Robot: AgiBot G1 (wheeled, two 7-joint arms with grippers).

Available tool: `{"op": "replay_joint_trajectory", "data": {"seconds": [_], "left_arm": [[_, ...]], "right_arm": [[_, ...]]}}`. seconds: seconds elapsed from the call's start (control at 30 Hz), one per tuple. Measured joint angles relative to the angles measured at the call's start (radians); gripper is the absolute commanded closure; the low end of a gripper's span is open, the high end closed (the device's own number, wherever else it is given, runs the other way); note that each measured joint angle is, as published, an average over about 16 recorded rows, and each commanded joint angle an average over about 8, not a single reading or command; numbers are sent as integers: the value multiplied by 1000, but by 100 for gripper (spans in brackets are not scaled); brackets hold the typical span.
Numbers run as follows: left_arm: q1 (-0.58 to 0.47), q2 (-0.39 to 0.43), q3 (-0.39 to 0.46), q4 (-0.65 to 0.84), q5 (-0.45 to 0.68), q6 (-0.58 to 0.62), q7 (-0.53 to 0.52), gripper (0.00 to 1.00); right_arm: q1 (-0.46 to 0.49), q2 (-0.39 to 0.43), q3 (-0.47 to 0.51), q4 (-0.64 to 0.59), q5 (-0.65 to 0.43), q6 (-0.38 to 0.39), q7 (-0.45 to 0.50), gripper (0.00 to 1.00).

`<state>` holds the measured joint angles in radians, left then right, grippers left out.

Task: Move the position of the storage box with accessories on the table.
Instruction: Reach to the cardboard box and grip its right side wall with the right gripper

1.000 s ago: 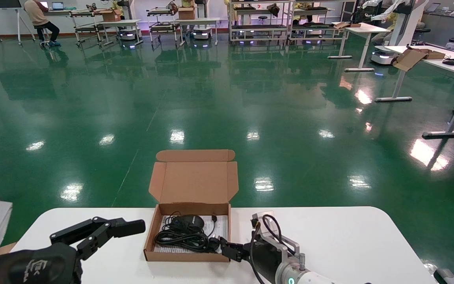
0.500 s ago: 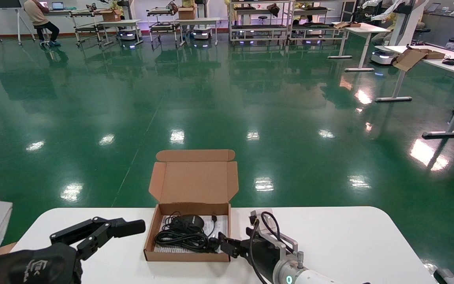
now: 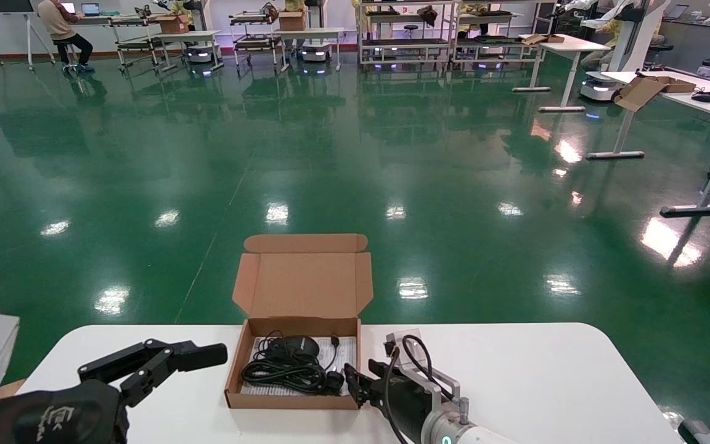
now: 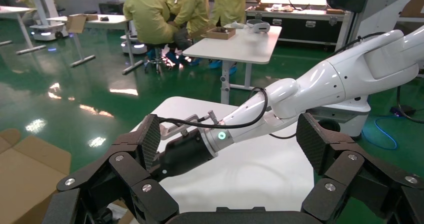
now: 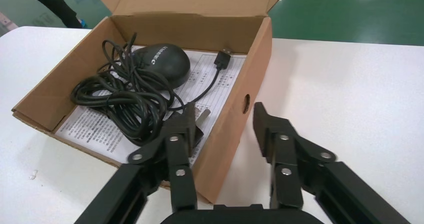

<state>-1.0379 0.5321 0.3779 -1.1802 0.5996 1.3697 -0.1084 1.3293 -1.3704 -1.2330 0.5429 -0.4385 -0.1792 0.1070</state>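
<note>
While the right gripper [image 5: 224, 121] straddles its wall, fingers spread, the storage box [image 5: 232, 116] holds the accessories [image 5: 135, 91]; the left gripper [image 3: 164, 357] hangs spread to its far side

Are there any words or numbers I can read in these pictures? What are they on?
Mouse in the storage box: a small pale logo, too blurred to read.
White printed sheet under the cable: rows of small print, too small to read.
Left gripper arm cover: a faint pale mark, not readable.
Nothing else bears text that I can make out.
</note>
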Motion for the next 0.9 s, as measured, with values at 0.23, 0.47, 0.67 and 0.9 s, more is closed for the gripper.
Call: {"op": "replay_joint_trajectory", "data": {"seconds": [0.23, 0.47, 0.67, 0.9], "left_arm": [[0, 0, 0, 0, 0, 0, 0, 0], [0, 0, 0, 0, 0, 0, 0, 0], [0, 0, 0, 0, 0, 0, 0, 0], [0, 0, 0, 0, 0, 0, 0, 0]], "right_arm": [[-6, 0, -20, -4, 27, 3, -12, 100], [-15, 1, -34, -13, 52, 1, -29, 100], [-17, 1, -38, -26, 70, -9, -51, 100], [-2, 3, -37, -52, 87, -45, -89, 100]]}}
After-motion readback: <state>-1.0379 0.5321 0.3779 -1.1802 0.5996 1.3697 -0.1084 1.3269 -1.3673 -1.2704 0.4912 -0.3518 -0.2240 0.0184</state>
